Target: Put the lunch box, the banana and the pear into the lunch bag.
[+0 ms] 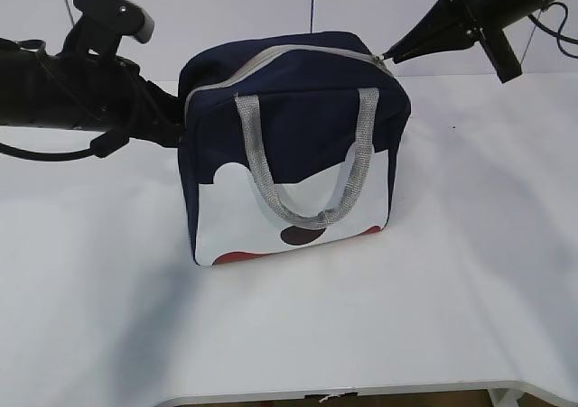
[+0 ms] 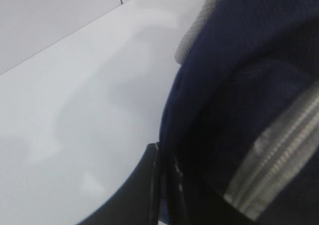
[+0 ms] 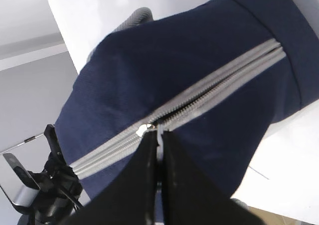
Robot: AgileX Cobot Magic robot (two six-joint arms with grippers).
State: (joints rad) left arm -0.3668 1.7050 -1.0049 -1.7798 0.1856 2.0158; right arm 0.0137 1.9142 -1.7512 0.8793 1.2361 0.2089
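Note:
The navy lunch bag (image 1: pixel 289 127) stands upright mid-table, its white-and-red front panel and grey handle (image 1: pixel 312 213) facing me. A grey zipper (image 1: pixel 271 60) runs along its top. My right gripper (image 1: pixel 390 57) is at the bag's top right corner. In the right wrist view the right gripper (image 3: pixel 159 141) is shut on the grey zipper pull (image 3: pixel 159 134), next to the slider. My left gripper (image 1: pixel 179 134) presses against the bag's left side. Close up, the left gripper (image 2: pixel 162 185) is shut on a fold of the bag's navy fabric (image 2: pixel 239 85). The lunch box, banana and pear are out of view.
The white table (image 1: pixel 470 272) spreads round the bag, with its front edge (image 1: pixel 361 393) near the bottom. Both dark arms reach in from the upper corners, and a black cable (image 1: pixel 562 28) hangs at the top right. A pale wall stands behind.

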